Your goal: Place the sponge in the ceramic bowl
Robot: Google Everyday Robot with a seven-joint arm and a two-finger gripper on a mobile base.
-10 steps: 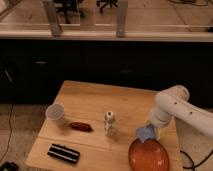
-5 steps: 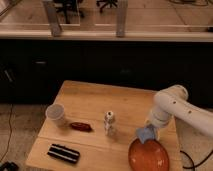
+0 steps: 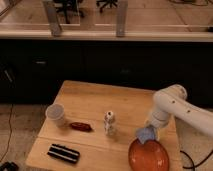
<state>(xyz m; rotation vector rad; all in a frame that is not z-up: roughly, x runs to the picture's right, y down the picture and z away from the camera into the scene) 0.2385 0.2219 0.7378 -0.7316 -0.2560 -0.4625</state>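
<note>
Behind everything runs a long dark counter (image 3: pixel 100 60) with a pale top, spanning the whole width of the view. In front of it stands a light wooden table (image 3: pixel 95 100), seen from above and slightly from the side. Over the table's right edge reaches the robot's white arm (image 3: pixel 172 102), bent at a rounded joint and pointing down and to the left. Next in size is the ceramic bowl (image 3: pixel 150 157), a wide, shallow, orange-brown dish at the near right corner of the table, its lower part cut off by the bottom of the view. At the near left corner lies a black-and-white striped block (image 3: pixel 63 153), flat and slightly angled. Farther back on the left stands a white cup (image 3: pixel 55 114), upright, mouth up. Just to its right and a little nearer lies a small dark red object (image 3: pixel 81 126) (too small to identify). Near the table's middle stands a little white bottle-like item (image 3: pixel 109 123), upright. Smallest is the light blue sponge (image 3: pixel 146 133), pinched in the closed jaws of the gripper (image 3: pixel 149 130) and hanging right at the bowl's far rim, well apart from the other items on the left.
</note>
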